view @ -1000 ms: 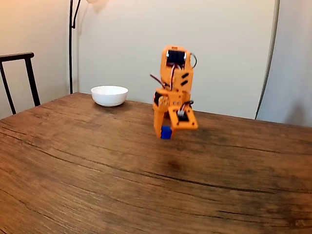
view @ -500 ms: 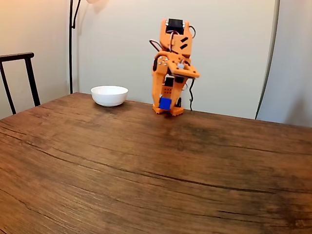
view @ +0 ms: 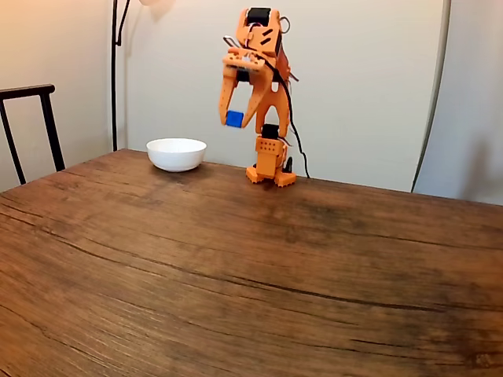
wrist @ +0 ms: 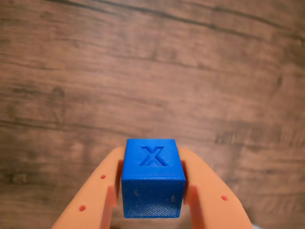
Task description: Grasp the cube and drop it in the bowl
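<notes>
The blue cube is pinched between my orange fingers in the wrist view; an X is embossed on its upper face. In the fixed view my gripper is shut on the cube, held high above the table, right of and above the white bowl. The bowl stands on the table's far side, left of the arm's base, and looks empty.
A wooden table spreads toward the camera. A dark chair stands at the left edge, and a thin lamp pole rises behind the bowl. The wall is close behind the arm.
The arm has lifted the cube from just above the table to well above it and swung it left toward the bowl. The bowl stayed in place.
</notes>
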Controlling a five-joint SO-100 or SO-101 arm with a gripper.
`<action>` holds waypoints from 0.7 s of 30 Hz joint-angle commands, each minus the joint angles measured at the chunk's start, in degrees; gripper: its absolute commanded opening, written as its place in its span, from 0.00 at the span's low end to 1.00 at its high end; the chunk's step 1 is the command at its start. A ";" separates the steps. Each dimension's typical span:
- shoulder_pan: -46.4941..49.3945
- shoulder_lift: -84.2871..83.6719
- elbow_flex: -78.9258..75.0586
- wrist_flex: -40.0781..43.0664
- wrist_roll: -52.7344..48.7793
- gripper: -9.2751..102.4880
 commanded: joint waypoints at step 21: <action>32.08 47.29 39.20 3.34 5.10 0.10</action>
